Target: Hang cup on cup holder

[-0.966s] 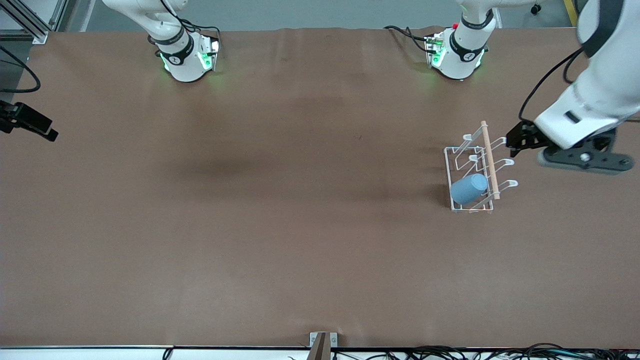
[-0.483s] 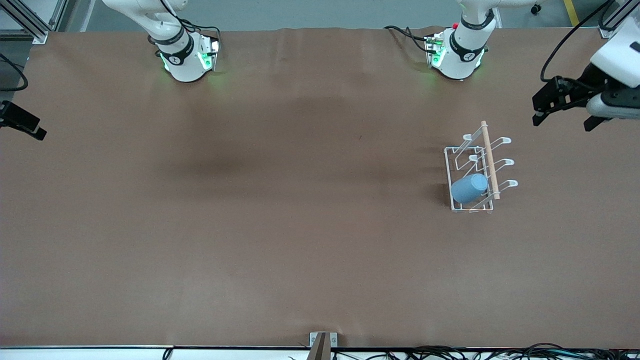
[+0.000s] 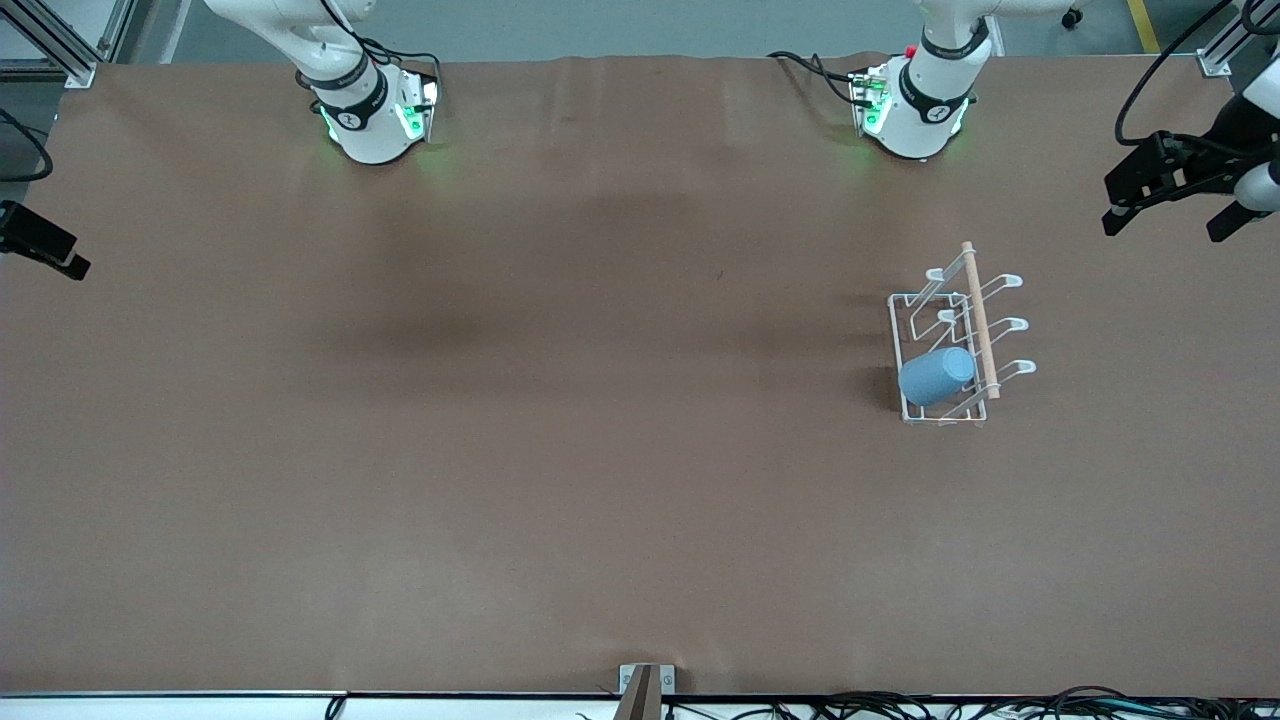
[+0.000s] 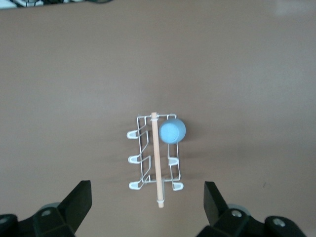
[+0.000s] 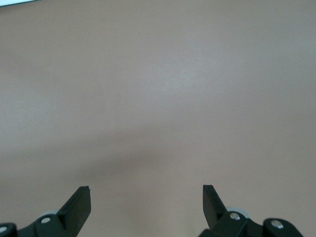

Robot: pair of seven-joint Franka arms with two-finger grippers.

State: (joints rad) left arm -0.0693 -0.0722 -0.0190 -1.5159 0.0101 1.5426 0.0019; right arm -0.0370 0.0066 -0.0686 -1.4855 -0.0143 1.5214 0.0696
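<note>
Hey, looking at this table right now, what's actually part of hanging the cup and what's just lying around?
Part of the job:
- cup, sitting on a prong of the cup holder
- cup holder, at the left arm's end of the table
- left tool, open, up in the air above the cup holder
- right tool, open over bare table, waiting

Just lying about:
- table
- cables along its near edge

You have the right claw at the lower edge of the frame, its two dark fingers standing wide apart with nothing between them. Above them you see only the brown desk, with a faint darker band of shadow crossing the middle of the frame.
</note>
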